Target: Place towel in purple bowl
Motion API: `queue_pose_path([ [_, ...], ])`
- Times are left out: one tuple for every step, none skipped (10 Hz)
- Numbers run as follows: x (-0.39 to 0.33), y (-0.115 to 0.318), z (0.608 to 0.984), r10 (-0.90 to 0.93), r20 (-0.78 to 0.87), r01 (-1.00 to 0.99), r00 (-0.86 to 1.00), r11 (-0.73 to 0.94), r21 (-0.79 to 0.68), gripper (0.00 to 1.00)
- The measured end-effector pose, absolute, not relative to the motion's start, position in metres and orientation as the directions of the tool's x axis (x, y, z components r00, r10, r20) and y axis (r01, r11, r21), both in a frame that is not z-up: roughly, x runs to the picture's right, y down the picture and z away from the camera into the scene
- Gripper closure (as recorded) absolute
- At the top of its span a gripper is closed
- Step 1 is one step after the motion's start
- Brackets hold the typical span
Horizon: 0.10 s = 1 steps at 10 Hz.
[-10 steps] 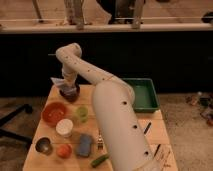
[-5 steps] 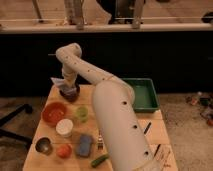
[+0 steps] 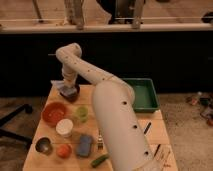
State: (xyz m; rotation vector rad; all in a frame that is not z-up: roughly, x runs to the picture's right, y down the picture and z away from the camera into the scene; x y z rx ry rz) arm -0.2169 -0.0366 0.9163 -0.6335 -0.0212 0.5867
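Observation:
The purple bowl (image 3: 70, 95) sits at the far left corner of the wooden table (image 3: 155, 131). A pale towel (image 3: 65, 89) lies in it, draped over its left rim. My gripper (image 3: 69, 84) points down right above the bowl, at the end of the white arm (image 3: 107, 107) that stretches across the table. The gripper is close to or touching the towel.
On the table's left side are a red bowl (image 3: 53, 112), a white cup (image 3: 64, 127), a green cup (image 3: 81, 114), a metal cup (image 3: 43, 145), an orange fruit (image 3: 63, 150), a blue sponge (image 3: 84, 145) and a green item (image 3: 99, 160). A green bin (image 3: 142, 93) stands at the right.

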Motion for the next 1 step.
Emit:
queue_pose_path([
  [-0.2169,-0.0366,0.9163,0.523,-0.156,-0.51,0.838,0.65,-0.563,0.2],
])
